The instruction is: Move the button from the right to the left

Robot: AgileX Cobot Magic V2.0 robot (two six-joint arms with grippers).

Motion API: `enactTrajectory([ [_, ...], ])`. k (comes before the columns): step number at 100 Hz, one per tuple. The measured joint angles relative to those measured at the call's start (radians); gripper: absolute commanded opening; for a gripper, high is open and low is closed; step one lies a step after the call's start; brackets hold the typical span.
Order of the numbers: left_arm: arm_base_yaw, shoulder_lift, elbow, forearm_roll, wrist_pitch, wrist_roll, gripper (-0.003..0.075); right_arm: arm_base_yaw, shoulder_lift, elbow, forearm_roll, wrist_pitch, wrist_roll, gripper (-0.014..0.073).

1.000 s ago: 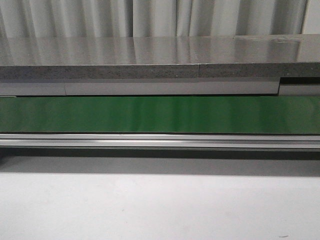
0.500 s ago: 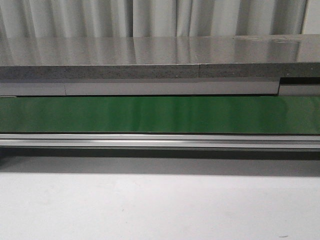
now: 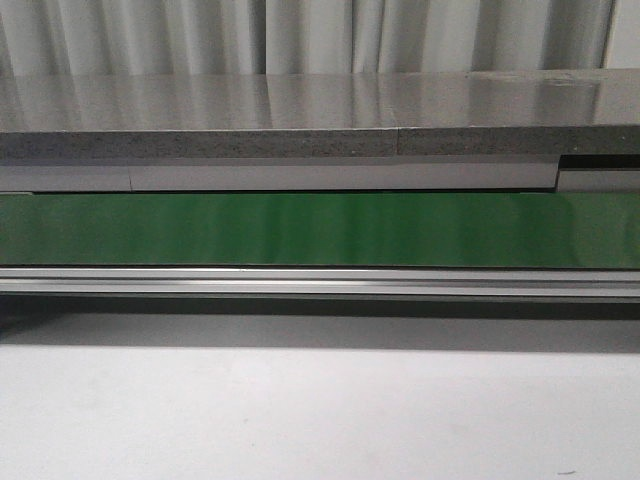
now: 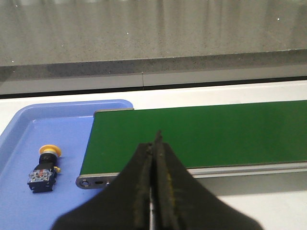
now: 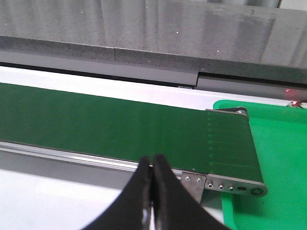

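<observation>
One button: the button [image 4: 45,165] lies on its side in the blue tray [image 4: 29,124], at the lower left of the left wrist view, yellow head up the frame.
Belt: the green belt [image 3: 320,229] runs across the middle of the front view.
Left gripper [image 4: 154,143]: closed tight, holding nothing.
Right gripper [image 5: 152,160]: closed tight, holding nothing.
Green tray [image 5: 283,158]: at the right edge of the right wrist view, by the belt's end.

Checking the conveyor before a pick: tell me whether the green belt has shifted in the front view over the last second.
No. The green belt sits the same against the grey ledge.
</observation>
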State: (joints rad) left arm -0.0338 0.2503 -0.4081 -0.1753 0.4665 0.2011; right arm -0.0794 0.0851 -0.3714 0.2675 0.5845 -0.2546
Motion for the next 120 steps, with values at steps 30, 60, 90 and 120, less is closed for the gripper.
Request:
enactTrajectory([
  [30, 0.0, -0.111, 0.21, 0.034, -0.28, -0.05, -0.002, 0.0, 0.0, 0.0, 0.0, 0.0, 0.0, -0.0067],
  [60, 0.0, -0.201, 0.375, 0.19, -0.364, -0.231, -0.002, 0.0, 0.0, 0.0, 0.0, 0.0, 0.0, -0.0067],
  [90, 0.0, -0.255, 0.408, 0.196, -0.391, -0.237, -0.002, 0.0, -0.002, 0.002, -0.002, 0.0, 0.0, -0.0067],
  [120, 0.0, -0.255, 0.408, 0.196, -0.381, -0.238, -0.002, 0.0, -0.002, 0.002, -0.002, 0.0, 0.0, -0.0067],
])
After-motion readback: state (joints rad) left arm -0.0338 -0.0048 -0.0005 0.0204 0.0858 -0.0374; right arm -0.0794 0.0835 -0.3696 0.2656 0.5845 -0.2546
